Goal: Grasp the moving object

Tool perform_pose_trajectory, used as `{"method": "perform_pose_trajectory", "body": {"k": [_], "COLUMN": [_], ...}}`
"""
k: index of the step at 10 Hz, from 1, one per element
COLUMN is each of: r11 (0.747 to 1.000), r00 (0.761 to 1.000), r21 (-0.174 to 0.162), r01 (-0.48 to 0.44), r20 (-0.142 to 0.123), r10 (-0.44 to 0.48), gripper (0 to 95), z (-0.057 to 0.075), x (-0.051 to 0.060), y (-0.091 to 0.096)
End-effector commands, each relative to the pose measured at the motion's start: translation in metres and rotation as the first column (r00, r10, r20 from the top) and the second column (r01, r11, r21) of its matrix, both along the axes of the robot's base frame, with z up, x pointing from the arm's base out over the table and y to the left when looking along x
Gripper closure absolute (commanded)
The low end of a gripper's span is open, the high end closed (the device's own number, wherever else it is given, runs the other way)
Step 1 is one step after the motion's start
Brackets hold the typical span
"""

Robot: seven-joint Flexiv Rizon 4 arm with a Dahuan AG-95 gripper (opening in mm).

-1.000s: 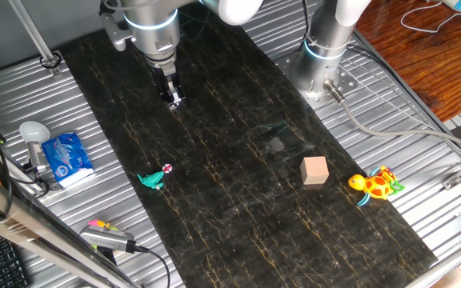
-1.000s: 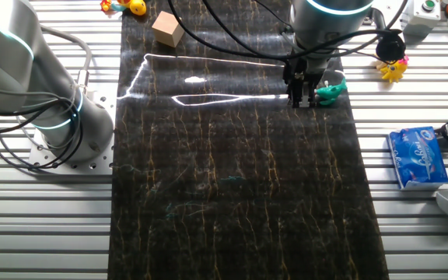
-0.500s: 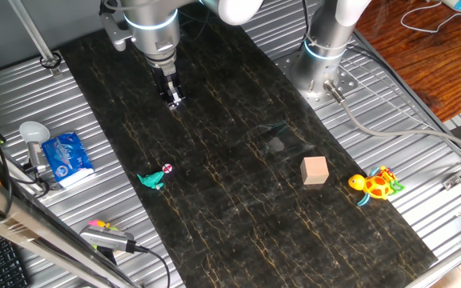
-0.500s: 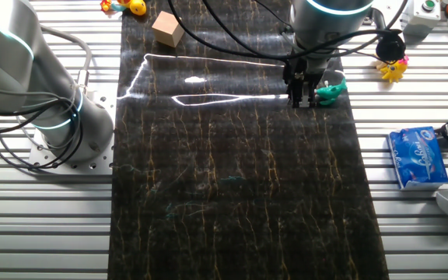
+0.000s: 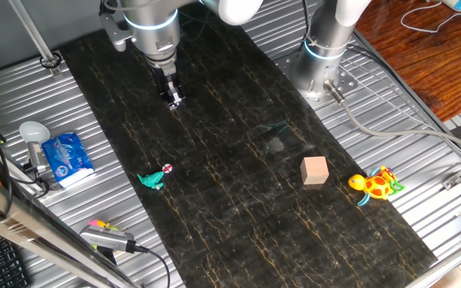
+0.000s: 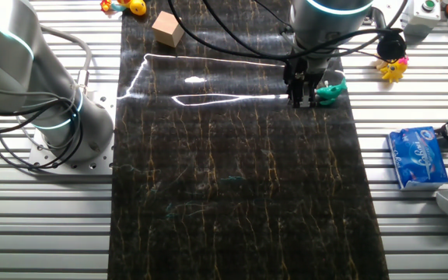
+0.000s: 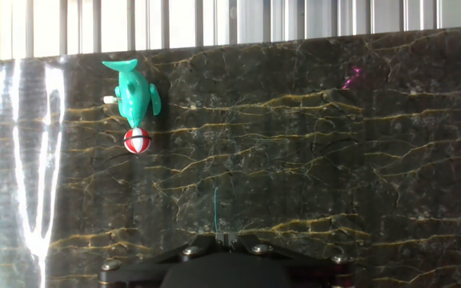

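The moving object, a tiny teal toy figure [image 5: 154,179] with a pink-and-white end, lies on the dark marbled mat near its left edge. It also shows in the other fixed view [image 6: 331,92] and at the upper left of the hand view [image 7: 133,96], its red-and-white ball end pointing towards the camera. My gripper [image 5: 173,100] hangs above the mat, apart from the figure. In the other fixed view the gripper [image 6: 302,99] appears just left of it. In the hand view the gripper [image 7: 226,237] has its fingers together and holds nothing.
A tan cube [image 5: 315,170] and a yellow-orange turtle toy [image 5: 377,185] sit at the mat's right end. A blue packet [image 5: 66,158] lies on the ribbed metal table beside the mat. A second arm's base [image 5: 322,56] stands at the back right. A yellow flower toy [image 6: 393,68] lies off the mat.
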State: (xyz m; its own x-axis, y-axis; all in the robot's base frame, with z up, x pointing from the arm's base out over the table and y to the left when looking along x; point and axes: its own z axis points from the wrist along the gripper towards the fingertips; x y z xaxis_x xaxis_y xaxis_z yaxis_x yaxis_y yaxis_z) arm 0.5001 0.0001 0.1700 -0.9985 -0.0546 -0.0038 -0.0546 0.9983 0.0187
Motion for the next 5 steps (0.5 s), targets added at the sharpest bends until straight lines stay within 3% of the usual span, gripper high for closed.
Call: {"method": "perform_pose_trajectory", "body": {"k": [1, 3, 5], "r11": [1.0, 1.0, 0.998], "r00": [1.0, 1.0, 0.998], "r21": [-0.001, -0.001, 0.005], "r01": [0.006, 0.003, -0.058], "r20": [-0.001, -0.001, 0.004], "r10": [-0.006, -0.003, 0.058], "gripper": [95.0, 95.0, 95.0], "z": [0.0, 0.0, 0.0], "x": [-0.0002, -0.0002, -0.0002], "y": [-0.0001, -0.0001, -0.0001]}}
